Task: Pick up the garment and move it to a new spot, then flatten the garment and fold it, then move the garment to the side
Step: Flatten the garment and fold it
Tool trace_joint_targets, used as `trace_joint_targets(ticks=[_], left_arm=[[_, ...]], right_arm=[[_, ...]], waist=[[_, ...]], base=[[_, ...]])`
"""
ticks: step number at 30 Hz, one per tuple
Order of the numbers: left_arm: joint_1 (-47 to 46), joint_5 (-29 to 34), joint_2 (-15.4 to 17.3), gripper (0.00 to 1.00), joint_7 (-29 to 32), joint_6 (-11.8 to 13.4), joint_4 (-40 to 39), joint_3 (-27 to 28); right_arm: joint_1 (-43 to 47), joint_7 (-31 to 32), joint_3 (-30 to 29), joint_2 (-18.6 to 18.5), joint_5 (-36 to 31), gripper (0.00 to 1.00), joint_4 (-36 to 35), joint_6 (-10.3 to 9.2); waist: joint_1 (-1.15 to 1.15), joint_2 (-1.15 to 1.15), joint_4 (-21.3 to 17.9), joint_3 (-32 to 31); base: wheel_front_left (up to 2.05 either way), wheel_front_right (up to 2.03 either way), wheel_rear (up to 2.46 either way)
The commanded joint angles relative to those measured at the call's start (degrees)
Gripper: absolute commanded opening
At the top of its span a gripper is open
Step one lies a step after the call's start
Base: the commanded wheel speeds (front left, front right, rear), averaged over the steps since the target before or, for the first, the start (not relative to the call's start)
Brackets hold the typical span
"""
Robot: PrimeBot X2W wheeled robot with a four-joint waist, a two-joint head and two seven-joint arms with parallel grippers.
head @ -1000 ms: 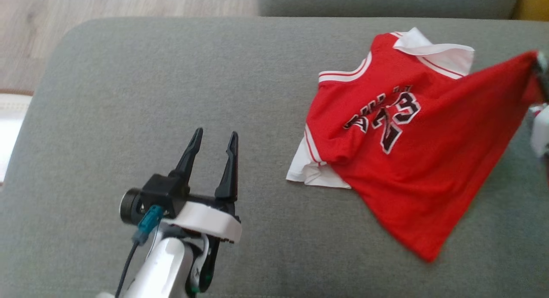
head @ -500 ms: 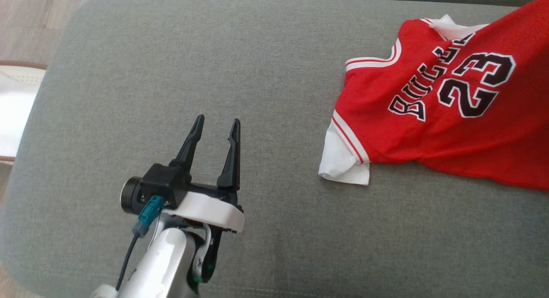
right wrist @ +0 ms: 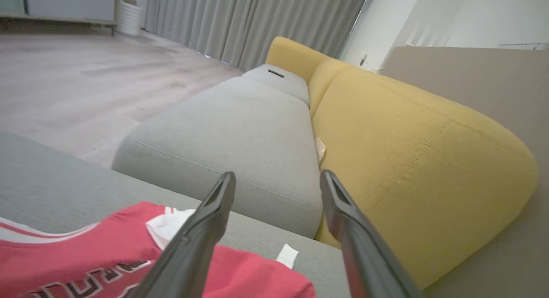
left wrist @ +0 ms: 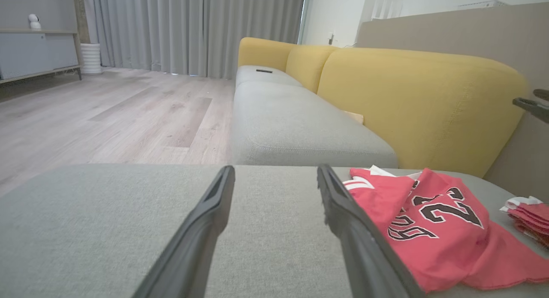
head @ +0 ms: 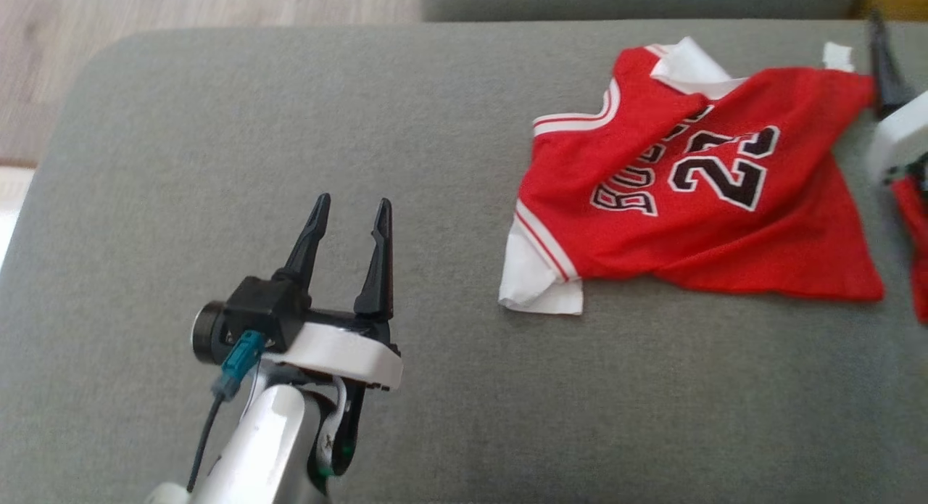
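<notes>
Jersey (head: 696, 199), red and rumpled, lies on the right part of the grey sofa seat (head: 362, 112), free of both grippers. Left gripper (head: 353, 201) hovers well to its left, fingers wide and empty. Right gripper (right wrist: 278, 174), just beside its far right corner, fingers likewise wide and empty.

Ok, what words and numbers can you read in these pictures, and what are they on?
"23": black number on the red jersey; the second digit is creased by a fold.
"BU...": black letters beside the number; the rest is lost in the fold.
The white tag by the jersey's corner: too small to read.
</notes>
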Motion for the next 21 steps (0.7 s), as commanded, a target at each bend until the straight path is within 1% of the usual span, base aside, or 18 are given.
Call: trace_joint_targets(ticks=[1,5,9,10,11,12,13,16,18,21], left_arm=[[-0.9,0.6,0.1,1.0,-0.3,0.0,-1.8,2.5],[0.3,0.3,0.1,1.0,-0.3,0.1,-2.3,3.1],[1.2,0.1,0.1,1.0,-0.3,0.3,-2.6,3.3],[1.3,0.1,0.1,1.0,-0.3,0.3,-2.6,3.3],[1.3,0.1,0.1,1.0,-0.3,0.3,-2.6,3.3],[1.6,0.1,0.1,1.0,-0.3,0.2,-2.7,3.2],[1.6,0.1,0.1,1.0,-0.3,0.2,-2.7,3.2],[2.0,-0.2,0.1,1.0,-0.3,0.2,-2.8,3.2],[2.4,-0.3,0.1,1.0,-0.3,0.2,-2.8,3.4],[3.0,-0.6,0.1,1.0,-0.3,0.0,-2.3,3.4]], right_arm=[[1.9,-1.6,0.2,1.5,1.9,1.0,-4.0,0.37],[8.5,-3.0,-1.0,5.6,5.8,1.0,-10.1,0.37],[17.2,-3.8,-5.0,10.5,8.1,1.0,-17.9,0.37],[19.6,-4.1,-6.5,12.0,8.2,1.0,-19.9,0.37],[19.6,-4.1,-6.5,12.0,8.2,1.0,-19.9,0.37],[24.7,-4.4,-8.4,15.3,7.7,1.0,-24.1,0.37],[24.7,-4.4,-8.4,15.3,7.7,1.0,-24.1,0.37],[32.5,-4.6,-10.9,20.0,7.2,1.0,-30.1,0.37],[36.9,-4.7,-11.4,21.6,7.2,1.0,-33.1,0.37],[41.4,-4.8,-11.0,22.4,7.0,1.0,-35.4,0.37]], waist=[[0.0,0.0,-1.9,-1.8],[0.0,0.0,-3.7,-3.6],[0.0,0.0,-4.8,-4.5],[0.0,0.0,-5.0,-4.7],[0.0,0.0,-5.0,-4.7],[0.0,0.0,-5.2,-4.9],[0.0,0.0,-5.2,-4.9],[0.0,0.0,-5.4,-5.1],[0.0,0.0,-5.8,-5.1],[0.0,0.0,-6.4,-5.0]], base=[[0.0,0.0,0.0],[0.0,0.0,0.0],[0.0,0.0,0.0],[0.0,0.0,0.0],[0.0,0.0,0.0],[0.0,0.0,0.0],[0.0,0.0,0.0],[0.0,0.0,0.0],[0.0,0.0,0.0],[0.0,0.0,0.0]])
